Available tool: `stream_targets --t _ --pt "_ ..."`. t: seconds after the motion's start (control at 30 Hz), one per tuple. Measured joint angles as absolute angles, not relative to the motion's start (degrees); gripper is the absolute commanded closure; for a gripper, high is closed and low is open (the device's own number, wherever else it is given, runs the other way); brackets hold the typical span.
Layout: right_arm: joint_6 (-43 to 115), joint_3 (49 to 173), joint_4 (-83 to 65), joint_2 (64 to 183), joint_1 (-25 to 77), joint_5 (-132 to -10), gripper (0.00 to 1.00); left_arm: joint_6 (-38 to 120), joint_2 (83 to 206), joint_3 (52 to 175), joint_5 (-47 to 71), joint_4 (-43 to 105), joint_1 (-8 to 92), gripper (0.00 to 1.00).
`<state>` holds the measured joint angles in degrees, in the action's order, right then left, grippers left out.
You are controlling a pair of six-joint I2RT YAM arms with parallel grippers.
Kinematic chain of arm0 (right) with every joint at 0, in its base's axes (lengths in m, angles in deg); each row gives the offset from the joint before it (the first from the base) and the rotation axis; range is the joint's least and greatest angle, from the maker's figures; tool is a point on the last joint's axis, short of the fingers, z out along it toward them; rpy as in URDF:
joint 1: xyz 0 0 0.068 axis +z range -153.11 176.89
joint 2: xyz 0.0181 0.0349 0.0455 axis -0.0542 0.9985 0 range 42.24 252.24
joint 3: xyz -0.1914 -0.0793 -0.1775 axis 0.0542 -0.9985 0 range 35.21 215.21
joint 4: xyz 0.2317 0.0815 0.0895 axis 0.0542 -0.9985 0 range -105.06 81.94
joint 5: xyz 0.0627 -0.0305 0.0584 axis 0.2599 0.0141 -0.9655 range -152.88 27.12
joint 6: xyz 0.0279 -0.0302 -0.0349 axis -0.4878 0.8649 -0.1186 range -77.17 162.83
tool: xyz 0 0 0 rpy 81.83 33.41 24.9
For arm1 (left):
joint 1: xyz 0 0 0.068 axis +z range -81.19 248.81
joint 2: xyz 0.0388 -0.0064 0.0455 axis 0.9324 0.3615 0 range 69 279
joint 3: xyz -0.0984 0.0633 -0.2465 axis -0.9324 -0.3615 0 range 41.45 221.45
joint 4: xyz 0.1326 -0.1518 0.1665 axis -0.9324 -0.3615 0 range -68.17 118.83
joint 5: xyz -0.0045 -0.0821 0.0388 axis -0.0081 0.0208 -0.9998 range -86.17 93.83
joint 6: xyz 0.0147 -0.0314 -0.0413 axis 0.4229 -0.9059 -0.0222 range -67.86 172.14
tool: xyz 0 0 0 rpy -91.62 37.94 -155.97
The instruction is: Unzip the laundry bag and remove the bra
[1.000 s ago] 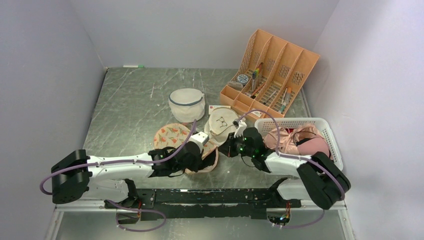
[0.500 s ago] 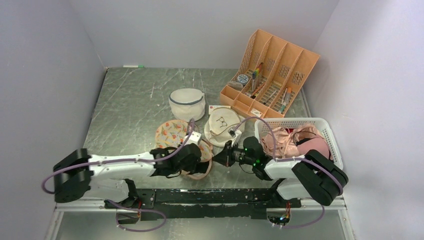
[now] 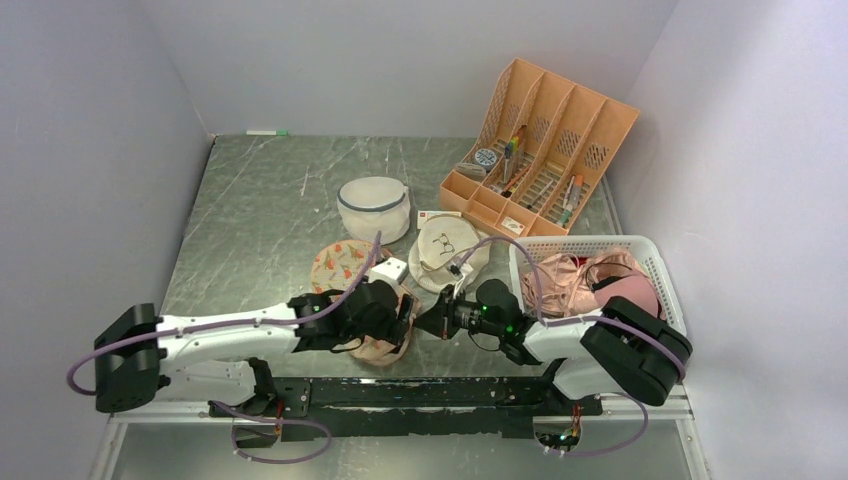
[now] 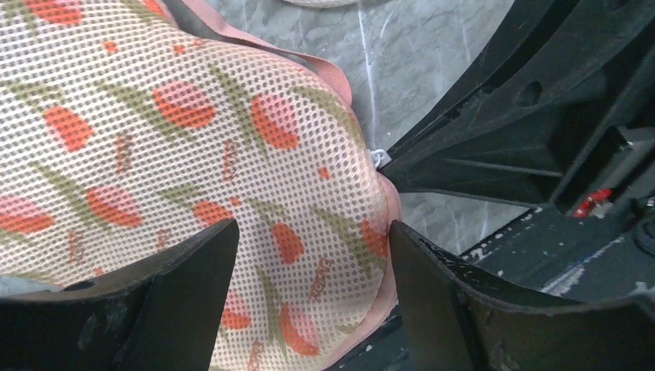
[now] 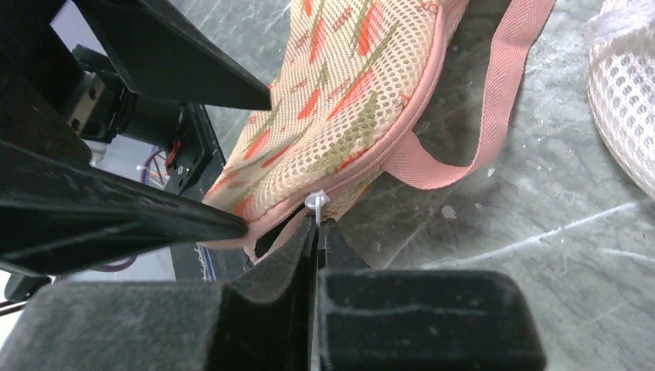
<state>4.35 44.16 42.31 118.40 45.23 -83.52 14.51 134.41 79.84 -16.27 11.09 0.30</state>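
Note:
The laundry bag (image 3: 347,264), beige mesh with an orange-red print and pink zip edging, lies at the table's near middle. My left gripper (image 3: 400,322) is open over its near end. In the left wrist view the bag (image 4: 193,139) fills the gap between the two spread fingers (image 4: 189,297), with the left gripper (image 4: 313,228) around the pink edge. My right gripper (image 5: 318,224) is shut on the white zip pull (image 5: 317,202) at the bag's (image 5: 347,77) pink zip, right beside the left gripper. A pink strap (image 5: 494,100) loops off the bag. A pink bra is visible in the basket at the right.
Behind the bag stand a white dome mesh bag (image 3: 373,207) and a round cream bag with a glasses drawing (image 3: 445,250). An orange organiser (image 3: 540,150) is at the back right. A white basket (image 3: 662,268) with pink garments sits at the right. A black rail (image 3: 420,392) runs along the near edge.
My left gripper has gone from shut to open around the bag's near end. The right gripper has moved left and nearer, drawing the zip pull along the bag's edge.

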Motion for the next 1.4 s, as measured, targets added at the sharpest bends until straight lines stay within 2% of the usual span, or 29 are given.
stream_targets --t 0.2,0.27,0.37,0.5,0.53,0.9,1.03,1.17,1.23,1.33,1.4 --pt "4.18 45.56 42.55 119.43 45.43 -83.87 1.0 15.98 143.98 85.52 -16.82 9.43 0.3 0.3" --pt "4.24 45.47 41.81 119.17 45.45 -83.3 1.0 16.26 145.77 86.46 -16.79 9.39 0.28 0.45" --pt "4.29 45.19 41.33 118.64 45.71 -82.76 1.0 16.37 146.36 86.26 -16.68 9.72 0.25 0.61" --pt "5.12 45.28 39.14 117.24 45.91 -81.45 1.0 16.65 146.36 85.63 -16.73 10.15 0.08 0.9" --pt "5.51 45.5 38.18 116.78 45.97 -81.03 1.0 16.79 146.38 85.56 -16.79 10.11 0.08 0.93" --pt "9.29 50.98 26.6 115.41 43.26 -76.88 1.0 14.16 145.62 79.51 -16.25 14.44 0.08 0.93" --pt "9.09 54.87 24.39 118.51 37.69 -80.13 1.0 13.29 144.07 78.05 -16.16 15.81 0.1 0.93" --pt "10.38 58.33 22.66 122.29 36.25 -82.8 1.0 12.87 144.0 78.29 -16.66 15.42 0.1 0.93" --pt "10.95 58.54 23.1 122.99 36.16 -84.29 1.0 12.85 143.98 78.29 -16.99 14.76 0.1 0.85" --pt "11.04 57.39 24.17 122.79 36.09 -85.93 1.0 13.07 143.74 78.79 -17.01 12.84 0.1 0.52" --pt "11.04 56.55 24.28 122.09 35.92 -86.56 1.0 13.48 143.17 79.99 -16.92 10.94 0.08 0.36"
